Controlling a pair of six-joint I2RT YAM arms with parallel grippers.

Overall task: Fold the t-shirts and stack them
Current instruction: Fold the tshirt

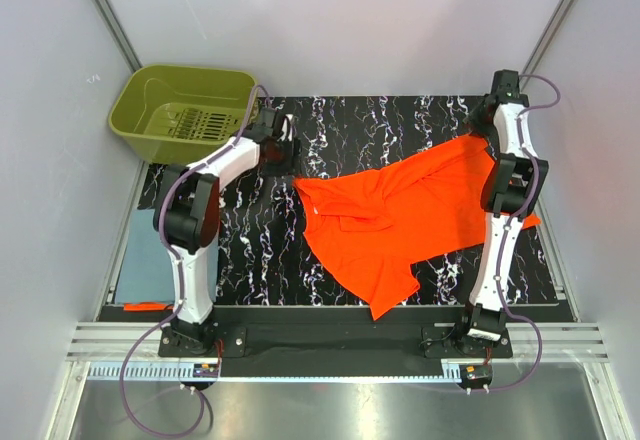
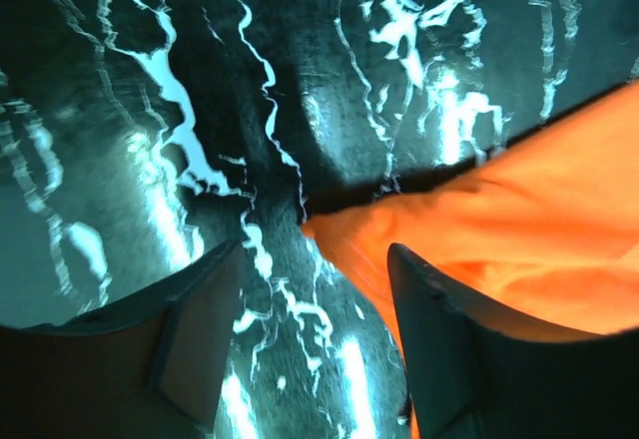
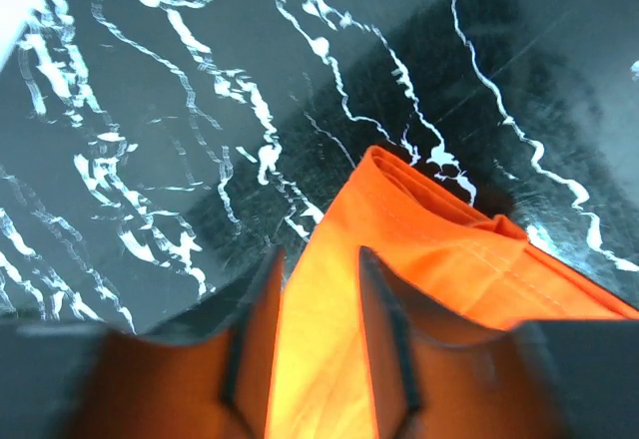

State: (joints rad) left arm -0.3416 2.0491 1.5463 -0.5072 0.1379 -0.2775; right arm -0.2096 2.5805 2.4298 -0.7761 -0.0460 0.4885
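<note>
An orange t-shirt (image 1: 400, 210) lies rumpled and spread across the middle and right of the black marbled mat (image 1: 260, 250). My left gripper (image 1: 288, 155) hovers at its left corner, open. In the left wrist view that orange corner (image 2: 329, 231) lies just ahead between the parted fingers of the left gripper (image 2: 315, 249), and the right finger (image 2: 449, 339) overlaps the cloth. My right gripper (image 1: 478, 120) is at the shirt's far right corner. Its fingers stand apart, with the orange hem (image 3: 399, 210) running between them under the right gripper (image 3: 319, 254). A blue-grey folded t-shirt (image 1: 145, 255) lies flat on the front left of the mat.
An olive-green basket (image 1: 190, 70) stands at the back left, close behind my left gripper. Grey walls close in the left and right sides. A small orange scrap (image 1: 148, 307) shows by the left arm's base.
</note>
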